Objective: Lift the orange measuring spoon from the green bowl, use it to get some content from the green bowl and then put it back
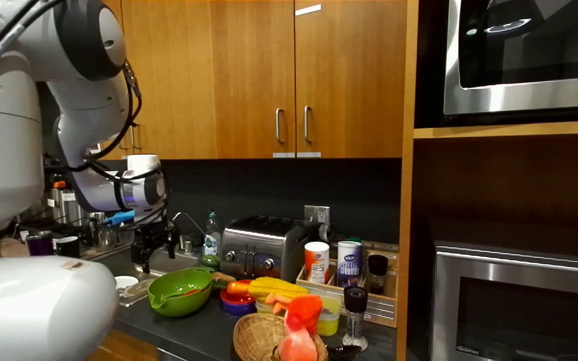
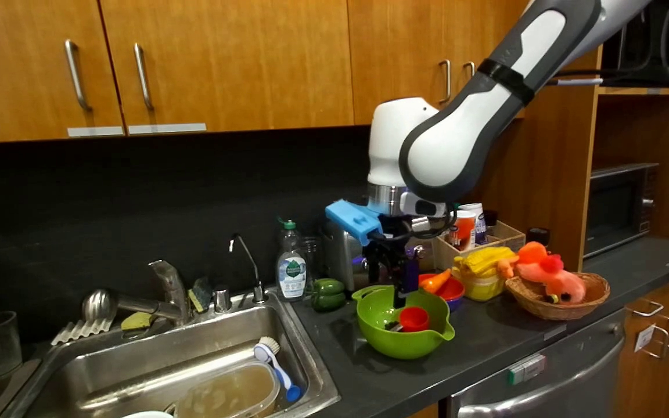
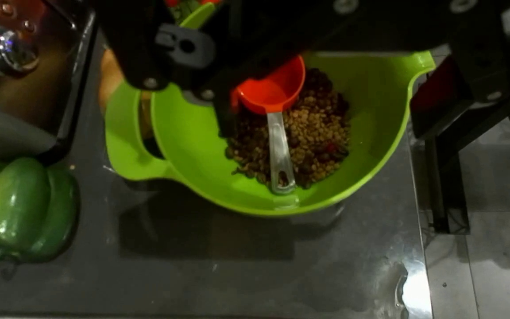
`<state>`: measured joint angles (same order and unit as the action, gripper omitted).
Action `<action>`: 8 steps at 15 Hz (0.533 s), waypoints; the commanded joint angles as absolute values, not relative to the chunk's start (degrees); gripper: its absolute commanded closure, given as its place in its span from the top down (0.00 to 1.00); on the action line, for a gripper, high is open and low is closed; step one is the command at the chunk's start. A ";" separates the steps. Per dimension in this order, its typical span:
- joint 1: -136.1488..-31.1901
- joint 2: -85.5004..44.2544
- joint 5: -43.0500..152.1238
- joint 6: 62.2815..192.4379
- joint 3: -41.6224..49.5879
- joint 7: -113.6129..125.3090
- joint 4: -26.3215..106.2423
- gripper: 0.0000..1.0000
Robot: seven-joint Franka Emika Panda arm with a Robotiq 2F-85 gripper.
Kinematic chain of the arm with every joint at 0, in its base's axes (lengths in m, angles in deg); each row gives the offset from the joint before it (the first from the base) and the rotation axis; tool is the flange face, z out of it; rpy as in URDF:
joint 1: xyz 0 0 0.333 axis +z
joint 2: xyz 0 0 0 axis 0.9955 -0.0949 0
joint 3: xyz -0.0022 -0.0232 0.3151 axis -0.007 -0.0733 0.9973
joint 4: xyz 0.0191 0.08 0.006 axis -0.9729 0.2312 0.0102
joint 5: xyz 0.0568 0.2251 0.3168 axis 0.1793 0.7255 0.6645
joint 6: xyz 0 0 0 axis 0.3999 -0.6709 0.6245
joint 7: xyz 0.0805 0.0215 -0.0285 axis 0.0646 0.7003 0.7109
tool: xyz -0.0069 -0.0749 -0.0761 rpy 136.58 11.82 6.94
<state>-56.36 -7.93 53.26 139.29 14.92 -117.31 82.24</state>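
Orange spoon [image 3: 275,107] w/ grey hdl [image 3: 280,150]

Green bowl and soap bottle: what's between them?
A green pepper sits between the green bowl and the soap bottle, in both exterior views.

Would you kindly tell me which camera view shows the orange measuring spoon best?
The wrist view: it shows the orange measuring spoon from above, both cup and grey handle, though the cup is partly covered. The exterior views show less: the cup without a clear handle, or just a reddish sliver inside the green bowl.
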 commanded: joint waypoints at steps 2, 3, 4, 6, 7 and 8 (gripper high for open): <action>-62.55 -6.10 53.97 139.23 18.45 -116.57 81.51 1.00; -63.61 -6.98 54.56 139.10 18.62 -115.44 80.30 1.00; -64.51 -8.27 55.79 139.50 18.79 -113.99 79.00 1.00; -65.91 -10.47 58.85 140.94 19.12 -110.75 77.24 1.00; -66.41 -11.70 60.91 141.74 19.32 -108.77 76.34 1.00; -66.85 -12.97 62.99 142.56 19.52 -106.87 75.47 1.00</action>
